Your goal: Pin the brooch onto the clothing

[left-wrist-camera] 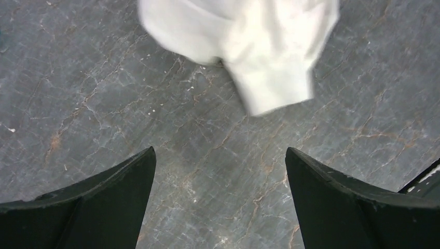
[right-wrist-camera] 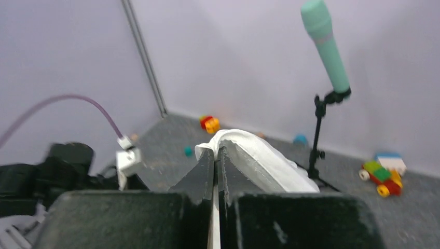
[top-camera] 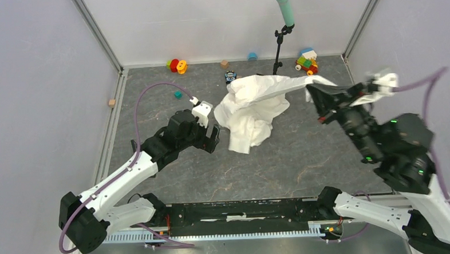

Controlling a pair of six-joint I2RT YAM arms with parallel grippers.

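**Right gripper clamps a fold of the shirt; left gripper hangs open beside the heap**

Nearest the bases, the left arm reaches forward over the grey marbled table (top-camera: pixel 304 152). The left gripper (top-camera: pixel 210 134) has its fingers spread wide with nothing between them. In its wrist view only bare tabletop lies between the two dark fingertips, and a cuff-like end of the white shirt (left-wrist-camera: pixel 259 46) lies just beyond them.

On the right side, the right gripper (top-camera: pixel 311 89) has its jaws pressed together on a fold of the shirt. In its wrist view the white cloth (right-wrist-camera: pixel 259 161) drapes over the closed tips. A band of fabric stretches from that grip back to the rest of the shirt (top-camera: pixel 250 111), which lies crumpled in a heap at mid-table, just beside the left gripper.

Behind the heap sit a small dark toy (top-camera: pixel 230 76) and a teal block (top-camera: pixel 178 94). Along the back edge are a red-and-yellow ring toy (top-camera: pixel 177 65), a wooden cube (top-camera: pixel 224 63), a blue block (top-camera: pixel 252 56) and a toy car (top-camera: pixel 307 63) of coloured bricks. A teal-headed microphone (top-camera: pixel 283 4) stands there on a black stand.
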